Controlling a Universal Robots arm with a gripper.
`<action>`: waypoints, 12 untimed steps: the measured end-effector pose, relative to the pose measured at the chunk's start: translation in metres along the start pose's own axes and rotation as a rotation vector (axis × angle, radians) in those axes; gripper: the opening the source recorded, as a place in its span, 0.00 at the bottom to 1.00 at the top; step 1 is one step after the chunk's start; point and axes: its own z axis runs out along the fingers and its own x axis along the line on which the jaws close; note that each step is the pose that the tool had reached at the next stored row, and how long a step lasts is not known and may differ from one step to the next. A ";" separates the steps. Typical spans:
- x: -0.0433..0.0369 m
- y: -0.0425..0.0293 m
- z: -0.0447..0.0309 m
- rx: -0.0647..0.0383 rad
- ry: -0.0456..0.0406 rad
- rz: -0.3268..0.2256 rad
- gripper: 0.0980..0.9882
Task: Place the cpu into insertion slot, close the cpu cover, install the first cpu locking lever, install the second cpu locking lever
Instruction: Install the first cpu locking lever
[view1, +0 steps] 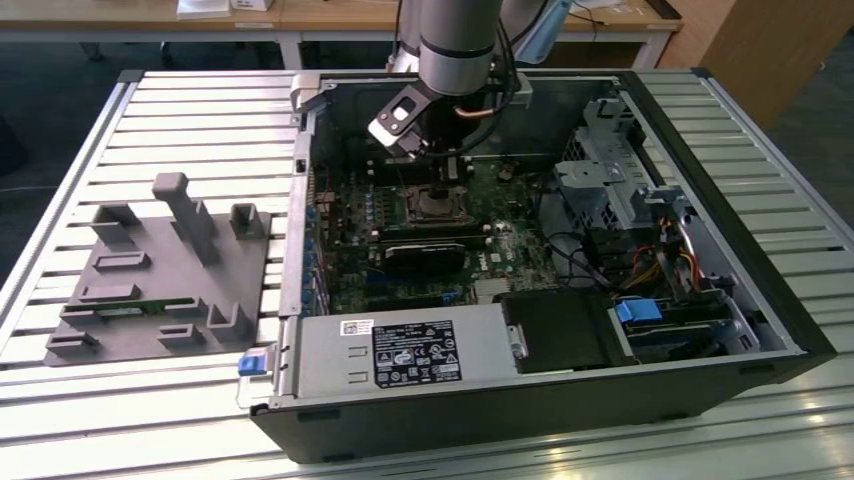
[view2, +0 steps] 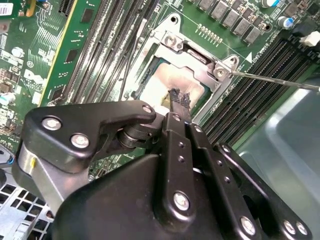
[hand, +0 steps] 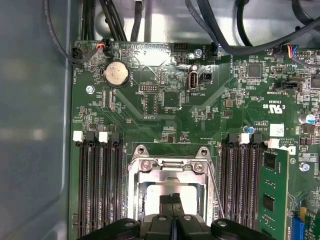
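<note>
Exterior view: arm is hanging in the open case (view1: 534, 420), gripper (view1: 450, 175) just above the insertion slot (view1: 434, 205).

Second wrist view: jaws are clenching on nothing, right over the seated cpu (view2: 160, 82). The cpu cover (view2: 200, 56) is looking lowered, and a locking lever (view2: 275, 80) is apparently sticking free.

First wrist view: memory slots (hand: 97, 185) are crowding both sides.

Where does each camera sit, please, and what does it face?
Exterior view: off the grey arm, looking down into the black computer case; arm shows.
Second wrist view: slants past the black gripper onto the silvery square cpu cover.
First wrist view: squarely faces the green circuit board; gripper shows.
Both wrist views share gripper and cover.
</note>
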 end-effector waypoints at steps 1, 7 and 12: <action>0.0000 0.0000 -0.0005 0.000 0.0001 0.000 0.01; 0.0000 0.0000 -0.0042 0.000 0.0001 0.000 0.01; -0.0001 0.0000 -0.0074 -0.001 0.0001 0.000 0.01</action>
